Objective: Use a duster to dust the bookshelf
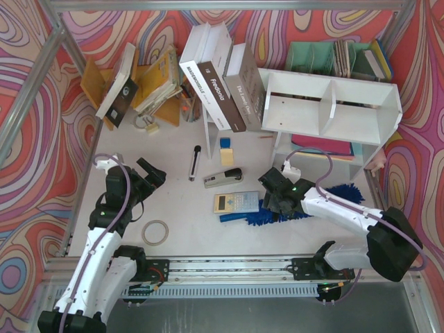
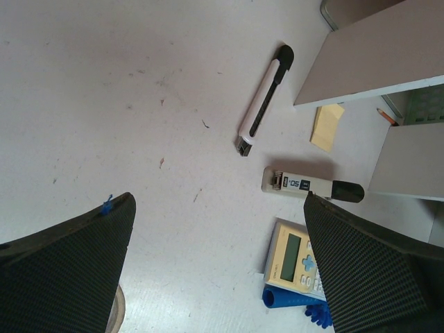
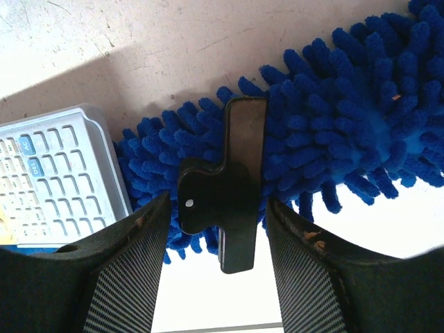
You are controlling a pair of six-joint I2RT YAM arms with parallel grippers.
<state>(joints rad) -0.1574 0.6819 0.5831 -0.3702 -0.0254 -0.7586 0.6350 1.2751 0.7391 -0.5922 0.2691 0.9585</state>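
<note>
1. Over the duster (image 3: pixel 333 104) head, at the right gripper (image 3: pixel 218 201): fingers pointed down, astride the blue noodles, half open and still closing; no firm clamp yet.
2. Behind, forearm low, reaching left from a folded elbow.
3. Duster flat on table (image 1: pixel 173 146), before the bookshelf (image 1: pixel 333 104), handle beside calculator (image 1: pixel 236 202).
4. At left gripper (image 2: pixel 220 198): fingers spread wide, holding nothing, above the table.

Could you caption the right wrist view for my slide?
Right gripper straddling the blue duster, a calculator alongside.

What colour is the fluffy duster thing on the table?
Bright blue. The duster shows best in the right wrist view, up close.
</note>
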